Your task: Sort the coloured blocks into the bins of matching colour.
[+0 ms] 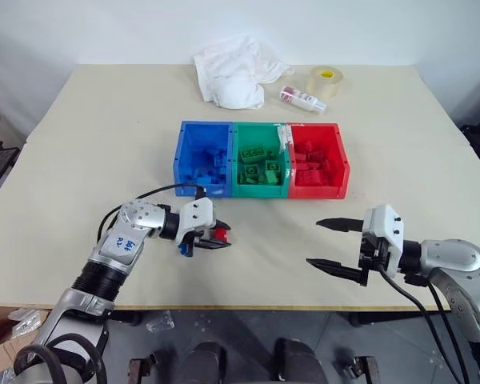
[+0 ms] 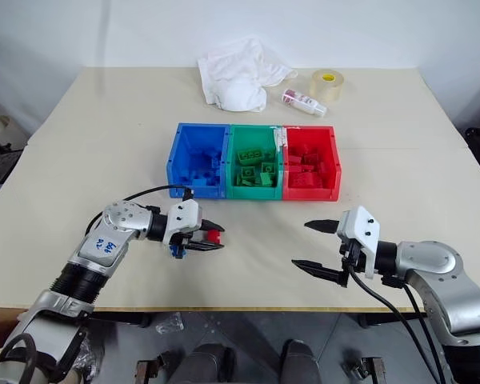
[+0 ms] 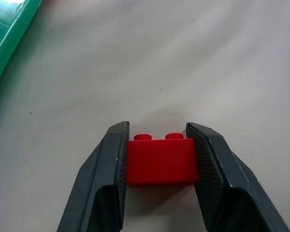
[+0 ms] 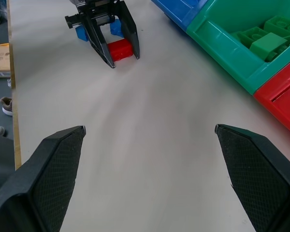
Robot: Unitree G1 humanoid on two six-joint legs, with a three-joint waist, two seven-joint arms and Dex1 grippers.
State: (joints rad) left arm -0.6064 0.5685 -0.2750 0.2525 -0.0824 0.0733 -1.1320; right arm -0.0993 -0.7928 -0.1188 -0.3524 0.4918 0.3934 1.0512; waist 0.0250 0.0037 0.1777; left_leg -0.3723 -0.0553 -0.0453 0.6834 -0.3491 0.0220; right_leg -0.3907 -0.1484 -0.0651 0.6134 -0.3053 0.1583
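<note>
Pinching a red block (image 3: 162, 160) near the bench's front edge: left gripper (image 1: 210, 238). Right gripper (image 1: 336, 246) spread wide, empty. Bins (image 1: 260, 190) hold matching-coloured blocks.

A brick (image 1: 220, 234) lies on the table (image 1: 80, 152) before the bins (image 1: 261, 159), cloth (image 1: 234, 70) behind them.

Red brick (image 3: 162, 161) studs-up on the bench, clamped between left jaws; blue (image 1: 201, 159), green (image 1: 261, 160), red (image 1: 318, 160) bins joined in a row, each holding matching bricks
</note>
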